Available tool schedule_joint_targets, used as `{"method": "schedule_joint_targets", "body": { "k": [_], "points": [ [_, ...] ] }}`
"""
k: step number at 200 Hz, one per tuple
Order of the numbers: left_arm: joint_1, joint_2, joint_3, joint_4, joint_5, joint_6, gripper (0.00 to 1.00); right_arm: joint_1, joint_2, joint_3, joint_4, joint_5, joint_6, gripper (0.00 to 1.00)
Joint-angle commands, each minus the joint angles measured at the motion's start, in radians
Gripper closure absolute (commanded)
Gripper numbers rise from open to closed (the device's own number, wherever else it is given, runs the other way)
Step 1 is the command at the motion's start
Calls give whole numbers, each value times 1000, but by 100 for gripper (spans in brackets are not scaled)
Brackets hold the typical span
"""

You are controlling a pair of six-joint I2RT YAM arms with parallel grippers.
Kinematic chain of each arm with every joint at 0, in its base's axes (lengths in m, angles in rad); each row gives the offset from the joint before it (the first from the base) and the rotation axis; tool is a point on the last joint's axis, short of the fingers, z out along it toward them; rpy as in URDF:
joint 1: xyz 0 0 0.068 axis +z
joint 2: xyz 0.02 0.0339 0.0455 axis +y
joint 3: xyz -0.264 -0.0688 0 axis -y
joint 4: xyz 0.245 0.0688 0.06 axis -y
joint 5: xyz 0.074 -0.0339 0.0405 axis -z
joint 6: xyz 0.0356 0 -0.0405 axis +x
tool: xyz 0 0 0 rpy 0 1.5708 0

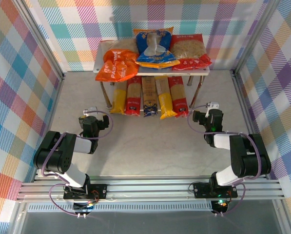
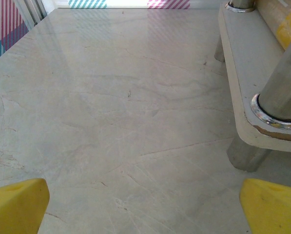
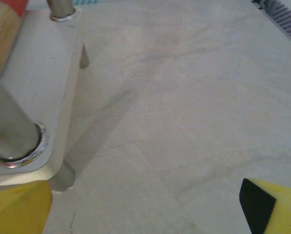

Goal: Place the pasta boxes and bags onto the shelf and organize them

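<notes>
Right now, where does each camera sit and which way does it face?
Top external: above and behind the arms, looking down at the table and shelf; left arm and right arm show.
Left wrist: low over the table, facing away from the bases, shelf at right; left fingers at bottom corners.
Right wrist: low too, shelf at left; right fingers at bottom corners.
Shared: both wrist views catch the shelf's lower tier and a steel leg.

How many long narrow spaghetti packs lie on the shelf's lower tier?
5, left to right: yellow pack, red pack, tan pack, second yellow pack, second red pack. The upper tier covers their far ends, so more may be hidden.
</notes>
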Motion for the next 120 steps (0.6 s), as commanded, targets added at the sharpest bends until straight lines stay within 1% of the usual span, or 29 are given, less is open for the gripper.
{"method": "schedule_joint_targets", "body": {
  "k": [1,5,8,15,25,34,41,50,57,64,120],
  "points": [
    [7,1,17,7,1,-9,0,2,22,-62,195,-61,-45,1],
    [7,1,16,7,1,-9,0,7,53,-72,272,-57,-59,1],
    [7,1,17,7,0,-9,0,16,61,-71,277,-45,-64,1],
    [7,1,17,7,1,-9,0,15,30,-56,180,-52,-51,1],
    [7,1,17,7,1,-8,0,12,51,-58,231,-45,-53,1],
    [9,1,17,7,1,-9,0,0,35,-37,151,-62,-35,1],
    [8,1,18,8,2,-8,0,-24,44,-31,158,-91,-21,1],
    [9,1,18,5,1,-10,0,-38,34,-24,126,-118,-13,1],
    [7,1,19,1,1,-11,0,-38,41,-29,148,-116,-13,1],
    [10,1,21,2,2,-11,0,-40,34,-25,129,-119,-13,1],
    [19,0,26,-11,7,-22,0,-40,37,-26,138,-118,-14,1]
  ]
}}
